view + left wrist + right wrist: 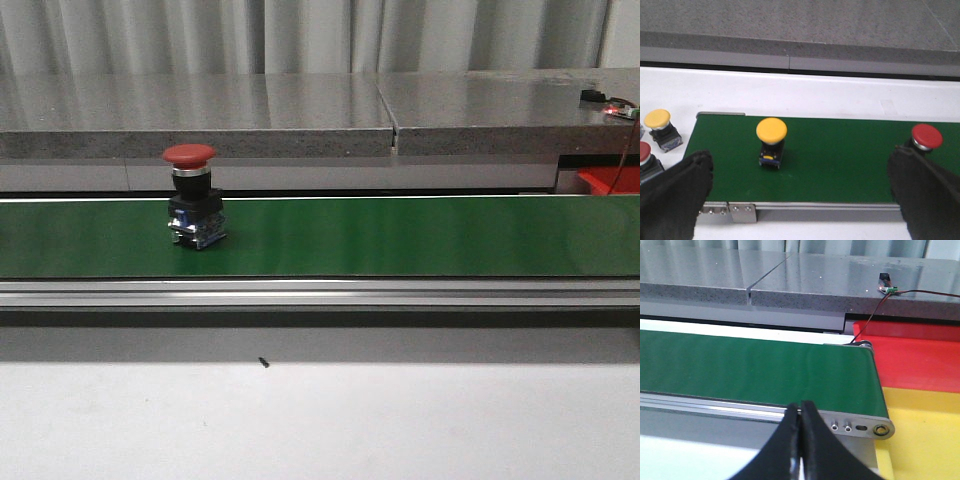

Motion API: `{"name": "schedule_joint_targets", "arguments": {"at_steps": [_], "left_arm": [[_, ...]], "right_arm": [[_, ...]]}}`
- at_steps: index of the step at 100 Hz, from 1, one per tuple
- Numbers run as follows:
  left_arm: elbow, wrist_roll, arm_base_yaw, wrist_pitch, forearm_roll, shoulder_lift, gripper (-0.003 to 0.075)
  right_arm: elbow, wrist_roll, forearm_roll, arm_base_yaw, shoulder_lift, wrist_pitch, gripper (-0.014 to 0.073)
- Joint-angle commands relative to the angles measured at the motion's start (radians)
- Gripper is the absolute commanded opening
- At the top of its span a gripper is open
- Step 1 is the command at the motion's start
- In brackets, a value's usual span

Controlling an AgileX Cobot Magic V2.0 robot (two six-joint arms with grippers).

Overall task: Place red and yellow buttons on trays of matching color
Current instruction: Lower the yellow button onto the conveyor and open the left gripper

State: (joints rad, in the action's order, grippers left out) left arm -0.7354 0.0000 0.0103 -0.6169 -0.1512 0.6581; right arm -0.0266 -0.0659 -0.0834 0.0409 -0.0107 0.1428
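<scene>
A green conveyor belt (400, 237) runs across the white counter (320, 420). Before the belt, the left tool (800, 190) is spread wide and the right tool (800, 440) is pressed together, empty. On the belt stand a yellow button (771, 141) and a red button (193, 196); beyond its end lie the yellow tray (925, 430) and the red tray (915, 355).

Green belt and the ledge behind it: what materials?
Green belt: looks like smooth rubber or PVC, semi-matte, with a soft sheen and no visible weave. Ledge: speckled grey slabs, likely polished granite or a stone composite; it reflects the curtain, and a seam shows between two slabs.
</scene>
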Motion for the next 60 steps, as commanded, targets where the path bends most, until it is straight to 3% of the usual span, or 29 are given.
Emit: {"name": "schedule_joint_targets", "arguments": {"at_steps": [1,8,17,34,60], "left_arm": [[0.05,0.0,0.014,0.082,-0.016,-0.086,0.0664],[0.108,0.0,0.014,0.089,-0.016,-0.15,0.0603],[0.166,0.0,0.014,0.103,-0.016,-0.217,0.0448],[0.231,0.0,0.014,0.164,-0.016,-0.271,-0.0018],[0.24,0.0,0.014,0.186,-0.016,-0.271,-0.002]], "right_arm": [[0.016,-0.002,0.007,0.002,-0.019,-0.08,-0.0109],[0.016,-0.002,0.007,0.002,-0.019,-0.08,-0.0109],[0.016,-0.002,0.007,0.002,-0.019,-0.08,-0.0109],[0.016,-0.002,0.007,0.002,-0.019,-0.136,-0.0109],[0.038,-0.002,0.007,0.002,-0.019,-0.225,-0.0109]]}}
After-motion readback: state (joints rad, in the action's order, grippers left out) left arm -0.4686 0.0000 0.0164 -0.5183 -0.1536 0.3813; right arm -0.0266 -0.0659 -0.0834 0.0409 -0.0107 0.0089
